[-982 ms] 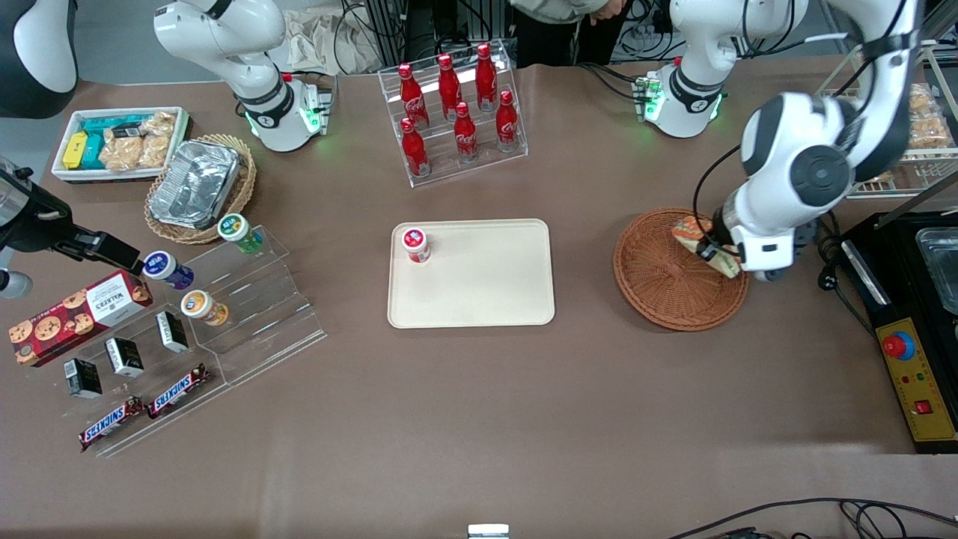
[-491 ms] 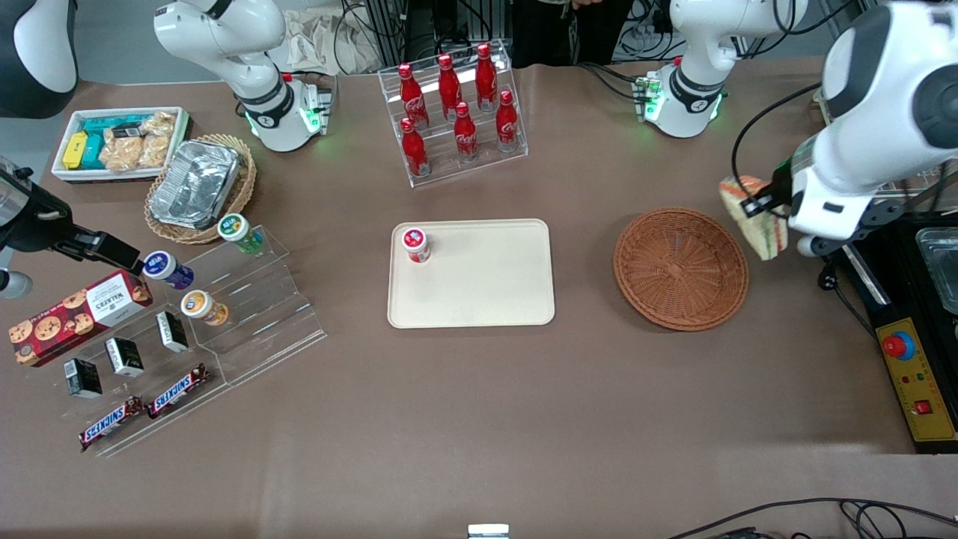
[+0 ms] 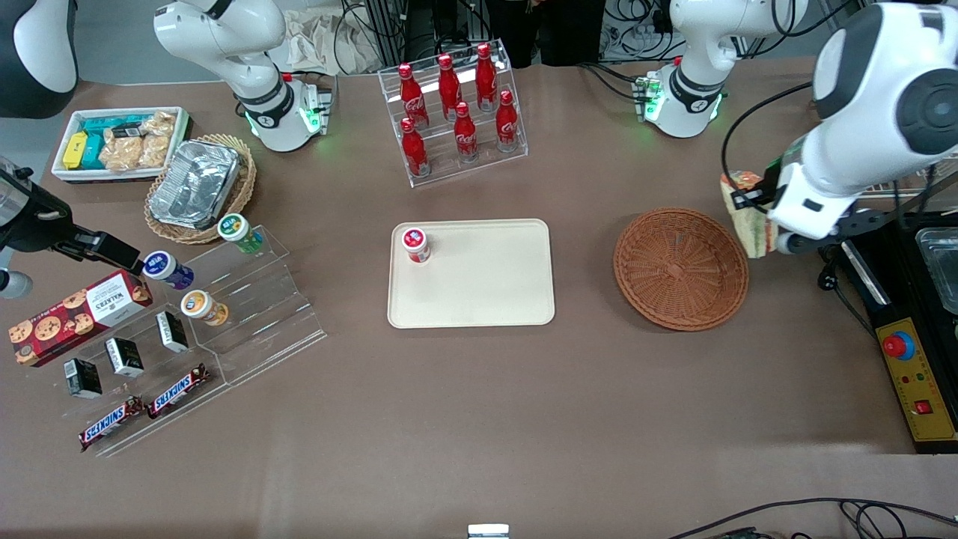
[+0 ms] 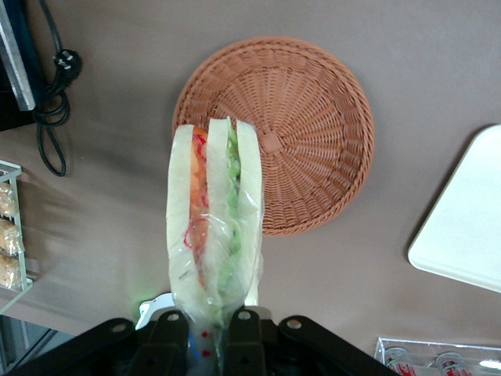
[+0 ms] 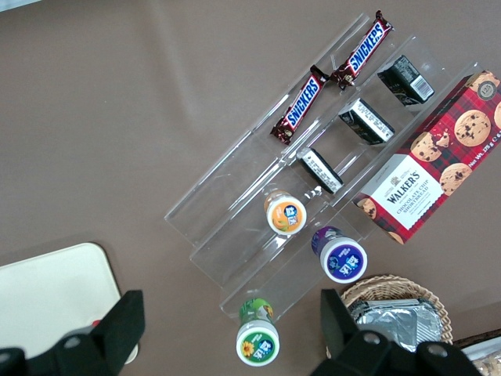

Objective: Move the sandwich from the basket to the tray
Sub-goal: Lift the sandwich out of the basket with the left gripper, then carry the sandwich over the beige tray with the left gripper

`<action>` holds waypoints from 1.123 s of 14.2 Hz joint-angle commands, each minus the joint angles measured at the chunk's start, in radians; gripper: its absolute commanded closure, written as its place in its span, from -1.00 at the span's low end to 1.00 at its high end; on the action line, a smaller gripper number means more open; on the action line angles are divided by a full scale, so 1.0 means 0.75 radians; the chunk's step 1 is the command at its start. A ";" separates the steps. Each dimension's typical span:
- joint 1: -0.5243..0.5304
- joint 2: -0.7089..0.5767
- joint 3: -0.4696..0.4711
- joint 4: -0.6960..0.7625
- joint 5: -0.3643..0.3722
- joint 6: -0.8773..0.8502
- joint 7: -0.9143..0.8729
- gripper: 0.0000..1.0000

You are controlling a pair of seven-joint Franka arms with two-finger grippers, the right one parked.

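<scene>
**Sandwich is up in the air, tray is the next stop**

Going across the front view from the parked arm's end: the tray (image 3: 471,273) sits mid-table, mostly bare apart from a small red-capped jar (image 3: 415,245) in one of its corners farther from the camera, so there's plenty of open surface for a drop. Next comes the basket (image 3: 680,268), now with nothing in it. Then, just past the basket's rim toward the working arm's end, the gripper (image 3: 752,201) hangs above the table with the sandwich (image 3: 748,215) clamped in it.

The wrist view shows the hold nicely: the fingers (image 4: 168,333) are pinched on one end of the wrapped sandwich, squeezing across the bread slices, so the wedge sticks straight out from the jaws with the filling layers edge-on. Makes sense, I think: pressing on the flat bread faces keeps the layers from sliding apart.

So the pick looks done, and what's left is the carry over the basket to the tray. I'd aim for the open area away from that jar.
</scene>
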 commanded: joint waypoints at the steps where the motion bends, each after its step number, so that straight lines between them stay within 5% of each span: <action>1: -0.065 0.030 -0.005 0.012 -0.004 0.005 0.001 1.00; 5: -0.229 0.094 -0.005 0.009 0.008 0.256 -0.221 1.00; 16: -0.484 0.298 -0.038 0.001 -0.029 0.700 -0.369 1.00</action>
